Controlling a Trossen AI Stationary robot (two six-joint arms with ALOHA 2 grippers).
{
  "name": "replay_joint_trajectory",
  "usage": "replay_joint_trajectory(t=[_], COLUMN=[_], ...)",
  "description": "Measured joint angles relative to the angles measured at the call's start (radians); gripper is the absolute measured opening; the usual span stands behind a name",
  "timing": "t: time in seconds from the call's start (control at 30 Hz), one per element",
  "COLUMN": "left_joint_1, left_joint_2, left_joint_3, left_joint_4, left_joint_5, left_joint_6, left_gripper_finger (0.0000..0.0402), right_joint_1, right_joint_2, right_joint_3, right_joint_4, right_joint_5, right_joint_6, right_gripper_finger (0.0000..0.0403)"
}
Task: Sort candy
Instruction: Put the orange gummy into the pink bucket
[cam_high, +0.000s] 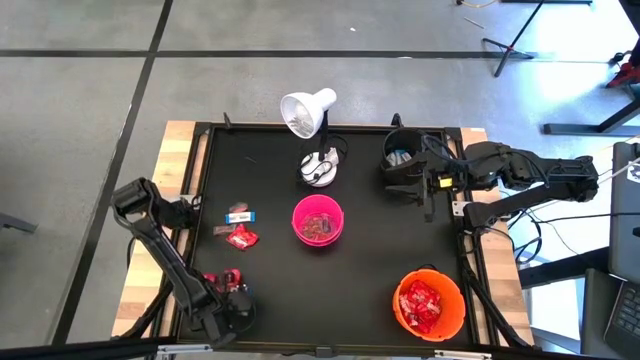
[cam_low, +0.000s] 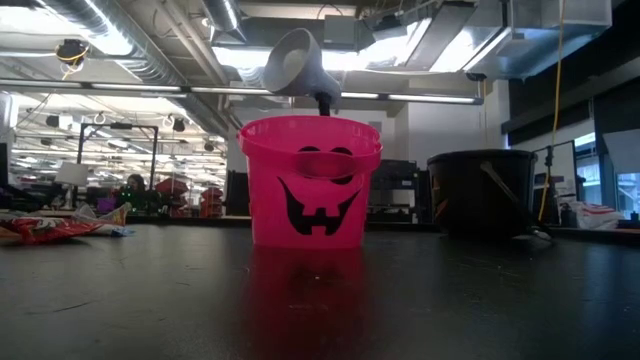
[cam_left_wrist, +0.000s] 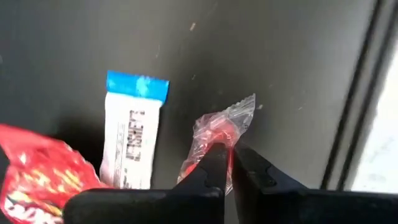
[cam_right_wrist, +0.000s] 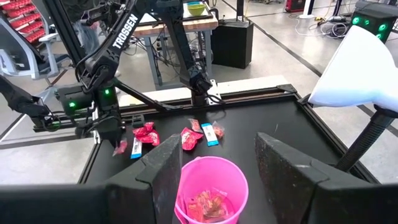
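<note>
My left gripper (cam_left_wrist: 229, 152) is down at the table's near left corner (cam_high: 230, 292), shut on a small red candy in a clear wrapper (cam_left_wrist: 219, 132). Right beside it lie a white-and-blue bar (cam_left_wrist: 132, 140) and a shiny red packet (cam_left_wrist: 37, 171), flat on the black mat. Farther toward the middle, another bar (cam_high: 240, 213) and red packet (cam_high: 242, 237) lie near the pink bucket (cam_high: 318, 222). My right gripper (cam_right_wrist: 219, 171) hangs open and high, at the mat's right side, near the black bucket (cam_high: 403, 152). The low view shows neither gripper. My left gripper pinches the clear-wrapped candy between its two fingertips, around the red sweet in the wrapper's middle (cam_left_wrist: 217, 140). The fingers come steeply from above. The wrapper's crimped far end (cam_left_wrist: 245, 107) sticks out past the fingertips and looks to lie on the mat.
An orange bucket (cam_high: 430, 305) holding red packets stands at the near right. The pink bucket holds some candy. A white desk lamp (cam_high: 312, 115) stands at the far middle, its base (cam_high: 320, 168) on the mat. The mat's raised rim (cam_left_wrist: 357, 93) runs close beside the left gripper.
</note>
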Motion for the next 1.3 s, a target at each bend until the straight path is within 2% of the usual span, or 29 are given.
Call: replay_joint_trajectory(t=[0.13, 0.33, 0.4, 0.73, 1.17, 1.3], left_joint_1=[0.0, 0.0, 0.01, 0.127, 0.449, 0.533], left_joint_2=[-0.027, -0.079, -0.09, -0.173, -0.211, -0.274], left_joint_3=[0.044, 0.06, 0.061, 0.061, 0.059, 0.059], left_joint_4=[-0.004, 0.061, 0.085, 0.138, 0.256, 0.26], left_joint_5=[-0.069, -0.365, -0.402, -0.387, -0.082, -0.08], left_joint_6=[0.066, 0.295, 0.376, 0.606, 0.994, 1.087], left_gripper_finger=[0.0, 0.0, 0.0, 0.0, 0.0, 0.0], right_joint_1=[0.0, 0.0, 0.0, 0.0, 0.0, 0.0], right_joint_2=[0.0, 0.003, 0.004, 0.017, 0.029, 0.031], right_joint_3=[0.0, 0.0, 0.0, 0.0, 0.0, 0.0], right_joint_4=[0.002, 0.012, 0.015, 0.014, 0.007, 0.007], right_joint_5=[0.0, 0.0, 0.0, 0.0, -0.025, -0.025], right_joint_6=[0.001, 0.002, 0.003, 0.01, 0.01, 0.009], right_gripper_finger=[0.0198, 0.0198, 0.0198, 0.0198, 0.0198, 0.0198])
